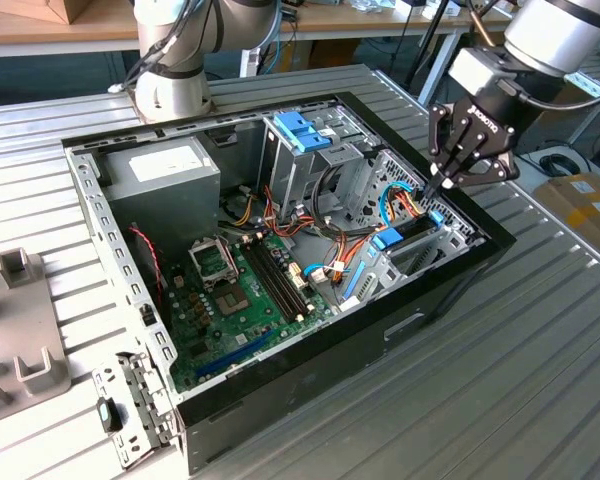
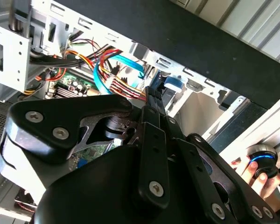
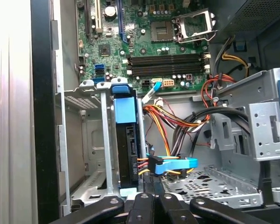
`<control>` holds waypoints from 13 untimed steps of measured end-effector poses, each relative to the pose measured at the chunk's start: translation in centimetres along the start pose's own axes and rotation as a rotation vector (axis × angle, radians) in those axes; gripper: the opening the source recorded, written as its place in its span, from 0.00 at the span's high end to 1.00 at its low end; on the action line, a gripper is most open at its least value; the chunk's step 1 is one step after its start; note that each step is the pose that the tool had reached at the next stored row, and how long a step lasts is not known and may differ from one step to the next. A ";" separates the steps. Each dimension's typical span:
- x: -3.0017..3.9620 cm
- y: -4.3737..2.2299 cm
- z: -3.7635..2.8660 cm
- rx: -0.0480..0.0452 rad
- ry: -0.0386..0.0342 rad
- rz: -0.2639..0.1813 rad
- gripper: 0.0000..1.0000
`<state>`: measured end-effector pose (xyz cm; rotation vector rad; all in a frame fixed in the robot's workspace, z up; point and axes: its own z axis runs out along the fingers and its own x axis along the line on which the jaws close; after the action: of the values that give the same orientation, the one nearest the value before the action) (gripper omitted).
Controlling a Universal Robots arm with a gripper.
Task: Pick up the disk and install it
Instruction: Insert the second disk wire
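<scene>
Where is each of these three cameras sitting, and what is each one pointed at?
Exterior view: off the arm, above the table, looking down into the open computer case; it shows the gripper over the disk.
First wrist view: on the arm, looking into the case at the disk standing in its bay; gripper links at the edge.
Second wrist view: on the arm, behind the dark gripper body, facing the cables.
All share the case interior.

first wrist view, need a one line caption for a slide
Disk on edge in its drive bay, gripper just above, motherboard beyond.
</scene>
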<state>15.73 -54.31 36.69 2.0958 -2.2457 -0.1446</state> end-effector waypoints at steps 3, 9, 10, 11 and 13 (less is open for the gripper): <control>-0.24 0.03 -0.10 0.0000 -0.0001 0.000 0.90; -0.24 0.03 -0.11 0.0000 -0.0001 0.000 0.83; -0.24 0.03 -0.11 -0.0001 -0.0001 0.000 0.76; -0.24 0.03 -0.11 -0.0001 -0.0001 0.000 0.71; -0.24 0.03 -0.12 0.0000 -0.0001 0.000 0.65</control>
<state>15.73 -54.07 36.81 2.0958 -2.2457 -0.1448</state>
